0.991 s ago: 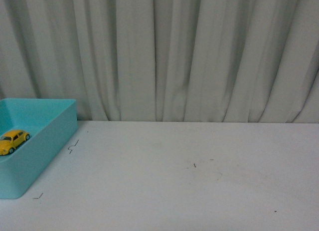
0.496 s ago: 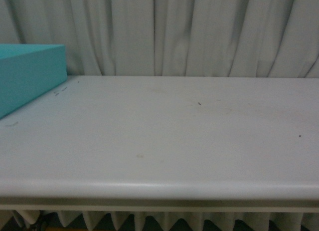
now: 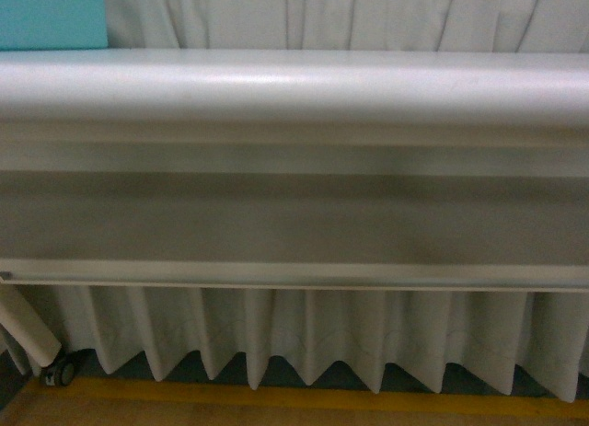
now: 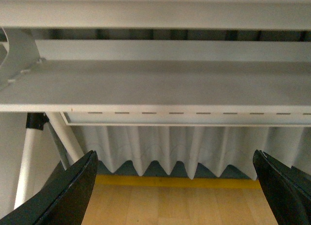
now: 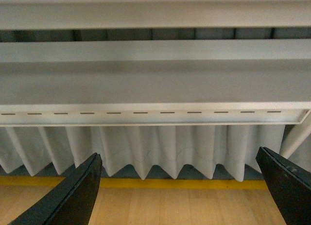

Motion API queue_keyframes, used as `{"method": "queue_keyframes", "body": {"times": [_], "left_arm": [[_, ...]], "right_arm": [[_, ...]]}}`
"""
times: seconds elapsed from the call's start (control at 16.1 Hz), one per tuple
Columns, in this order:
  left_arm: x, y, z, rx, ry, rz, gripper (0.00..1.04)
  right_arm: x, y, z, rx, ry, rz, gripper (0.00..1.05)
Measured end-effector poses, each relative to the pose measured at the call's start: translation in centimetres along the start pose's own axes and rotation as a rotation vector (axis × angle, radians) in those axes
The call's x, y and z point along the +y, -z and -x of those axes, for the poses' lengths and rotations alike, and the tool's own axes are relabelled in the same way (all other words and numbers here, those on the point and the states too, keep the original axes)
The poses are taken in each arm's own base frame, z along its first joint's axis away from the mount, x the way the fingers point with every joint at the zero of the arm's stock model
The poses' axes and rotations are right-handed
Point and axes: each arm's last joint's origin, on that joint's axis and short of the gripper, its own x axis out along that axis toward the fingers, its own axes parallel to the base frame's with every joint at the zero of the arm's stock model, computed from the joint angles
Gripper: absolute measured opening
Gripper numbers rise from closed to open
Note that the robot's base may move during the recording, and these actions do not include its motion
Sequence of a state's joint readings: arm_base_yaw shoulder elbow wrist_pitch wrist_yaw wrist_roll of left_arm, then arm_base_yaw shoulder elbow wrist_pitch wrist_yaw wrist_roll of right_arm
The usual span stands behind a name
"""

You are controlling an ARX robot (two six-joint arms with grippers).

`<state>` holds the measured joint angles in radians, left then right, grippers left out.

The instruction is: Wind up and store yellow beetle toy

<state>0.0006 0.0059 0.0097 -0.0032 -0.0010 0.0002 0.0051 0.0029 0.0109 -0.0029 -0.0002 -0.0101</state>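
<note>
The yellow beetle toy is out of view in every frame. Only the side wall of the teal box (image 3: 51, 17) shows, at the far left on top of the table (image 3: 294, 76). My left gripper (image 4: 175, 159) hangs below the table's edge, open, with nothing between its black fingers (image 4: 73, 191). My right gripper (image 5: 177, 162) is at the same low height, open and empty, its dark fingers (image 5: 77, 193) wide apart. Both wrist cameras face the table's underside and front rail.
The table's rounded front edge (image 3: 294, 76) fills the top of the front view, its apron below. A white pleated curtain (image 3: 304, 334) hangs under the table. A table leg (image 4: 63, 137) with a caster (image 3: 63, 373) stands at the left. Wooden floor (image 5: 160, 205) with a yellow stripe lies below.
The front camera's view has dropped from the tabletop to below the table's front edge. The yellow beetle toy in the teal box, seen one second ago, is no longer visible.
</note>
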Motion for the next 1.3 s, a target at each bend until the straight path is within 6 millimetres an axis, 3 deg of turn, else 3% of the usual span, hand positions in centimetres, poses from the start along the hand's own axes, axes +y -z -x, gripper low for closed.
{"method": "queue_keyframes", "body": {"times": [1.3], "left_arm": [[0.00, 0.02, 0.00, 0.002, 0.000, 0.000, 0.98]], "right_arm": [[0.00, 0.03, 0.00, 0.003, 0.001, 0.000, 0.98]]}}
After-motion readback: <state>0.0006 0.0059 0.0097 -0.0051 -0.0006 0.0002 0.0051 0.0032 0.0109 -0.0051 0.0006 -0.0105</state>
